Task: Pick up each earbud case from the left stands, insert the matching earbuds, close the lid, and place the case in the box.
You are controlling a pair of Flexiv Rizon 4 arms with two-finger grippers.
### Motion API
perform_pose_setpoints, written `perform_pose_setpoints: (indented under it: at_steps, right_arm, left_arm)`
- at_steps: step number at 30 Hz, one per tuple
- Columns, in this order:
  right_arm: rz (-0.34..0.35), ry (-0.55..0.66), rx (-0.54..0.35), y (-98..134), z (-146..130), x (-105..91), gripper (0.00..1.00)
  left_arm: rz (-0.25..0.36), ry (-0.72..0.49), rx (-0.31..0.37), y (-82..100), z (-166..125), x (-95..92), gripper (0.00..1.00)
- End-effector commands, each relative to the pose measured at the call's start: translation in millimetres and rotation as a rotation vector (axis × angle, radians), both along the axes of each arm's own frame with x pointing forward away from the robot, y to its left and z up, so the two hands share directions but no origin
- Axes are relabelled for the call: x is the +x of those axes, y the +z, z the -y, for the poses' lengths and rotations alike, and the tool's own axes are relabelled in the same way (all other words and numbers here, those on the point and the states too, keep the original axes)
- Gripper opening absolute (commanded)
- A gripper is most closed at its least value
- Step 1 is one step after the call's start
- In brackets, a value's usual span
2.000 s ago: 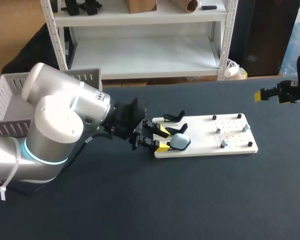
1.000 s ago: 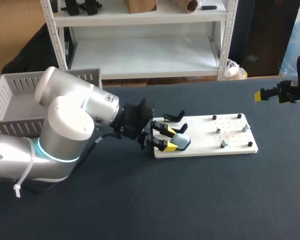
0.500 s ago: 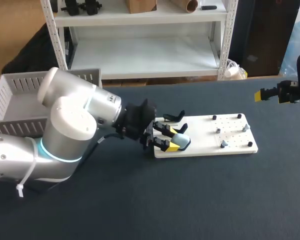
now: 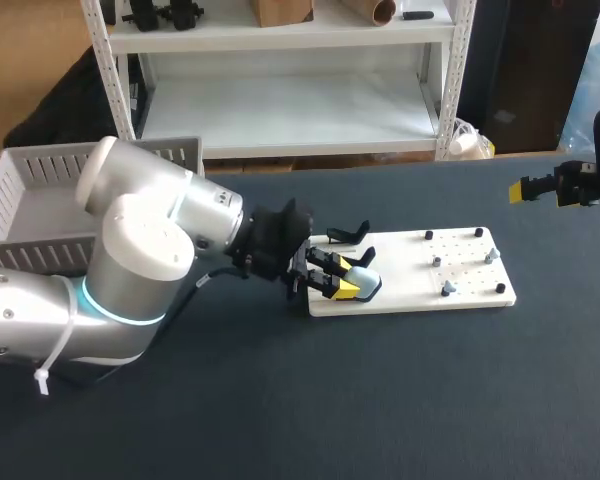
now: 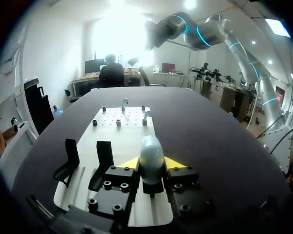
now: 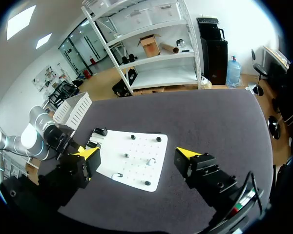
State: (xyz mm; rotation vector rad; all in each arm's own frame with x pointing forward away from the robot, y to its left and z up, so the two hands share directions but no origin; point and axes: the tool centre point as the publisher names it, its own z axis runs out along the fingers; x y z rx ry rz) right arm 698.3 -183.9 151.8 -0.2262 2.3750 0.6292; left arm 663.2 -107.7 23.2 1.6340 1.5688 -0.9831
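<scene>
Left wrist view: a smooth, rounded pale-blue earbud case (image 5: 151,155) sits clamped between the left jaws' yellow tips. From the head view, it is at the flat white board's (image 4: 460,285) 8 o'clock corner. Over the table's 2 o'clock edge, the right jaws are spread wide.

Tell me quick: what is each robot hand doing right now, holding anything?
Left gripper: shut on the pale blue earbud case.
Right gripper: open, holding nothing.

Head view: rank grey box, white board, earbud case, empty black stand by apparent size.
1. grey box, even partly hidden by the left arm.
2. white board.
3. earbud case and empty black stand: about alike; the left gripper covers part of the case, so I won't rank them.
</scene>
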Motion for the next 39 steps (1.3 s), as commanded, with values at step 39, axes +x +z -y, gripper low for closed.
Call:
perform_pose_setpoints:
  at_steps: [39]
  right_arm:
    - [0.000,0.004,0.003,-1,1,0.7,1.00]
  left_arm:
    - [0.159,-0.007,-0.258,98.2,-7,-11.2,0.00]
